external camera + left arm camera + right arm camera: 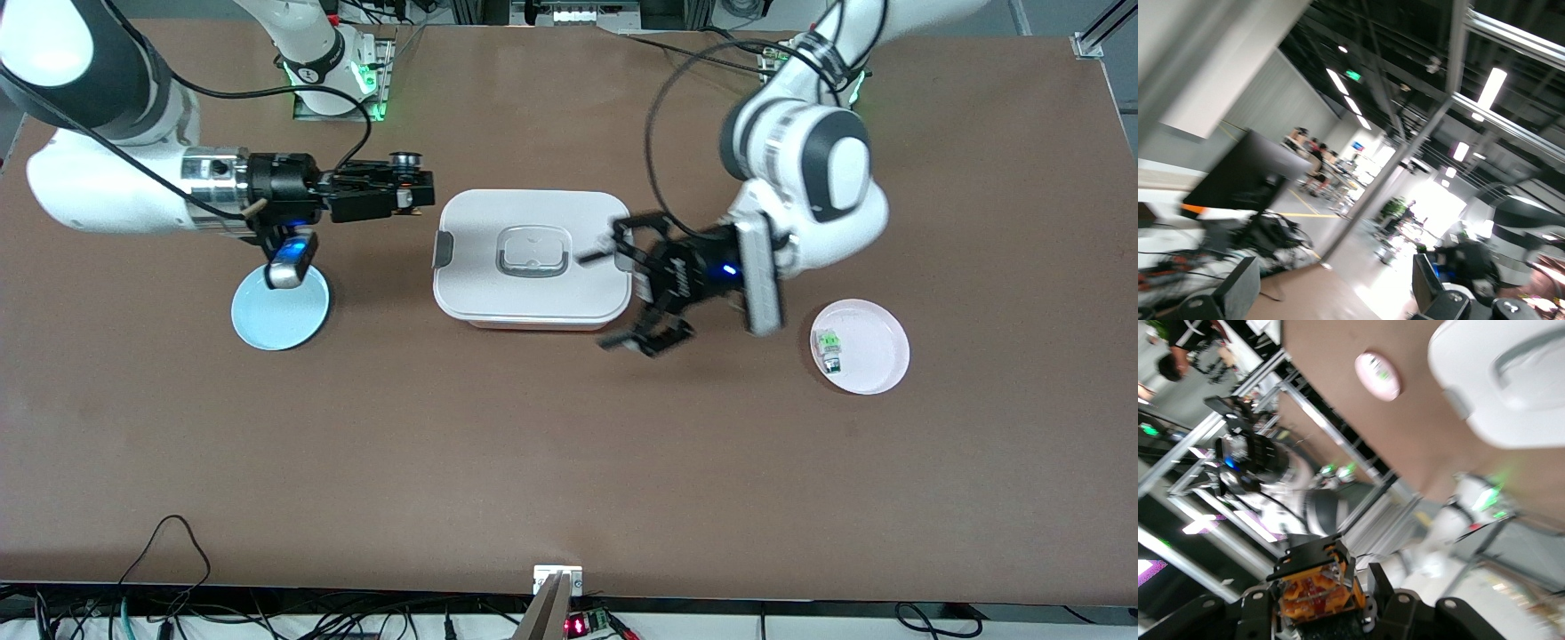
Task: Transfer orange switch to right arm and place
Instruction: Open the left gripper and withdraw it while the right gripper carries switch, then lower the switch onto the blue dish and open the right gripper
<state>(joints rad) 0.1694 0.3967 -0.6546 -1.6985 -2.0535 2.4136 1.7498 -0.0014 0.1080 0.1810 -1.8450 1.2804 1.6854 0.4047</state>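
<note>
My right gripper [411, 184] is shut on the orange switch [406, 164]. It holds the switch above bare table, between the blue plate [280, 311] and the white lidded box [532, 258]. In the right wrist view the switch's orange and black body [1317, 587] sits clamped in the right gripper [1319, 600]. My left gripper [610, 300] is open and empty. It hangs at the edge of the box toward the left arm's end of the table. In the left wrist view the left gripper [1335, 283] has its fingers wide apart with nothing between them.
A pink plate [861, 347] toward the left arm's end of the table holds a green-and-white part [829, 339] and one more small part [833, 365]. The right arm's wrist camera hangs over the blue plate's rim. The pink plate [1377, 377] and the box [1511, 380] also show in the right wrist view.
</note>
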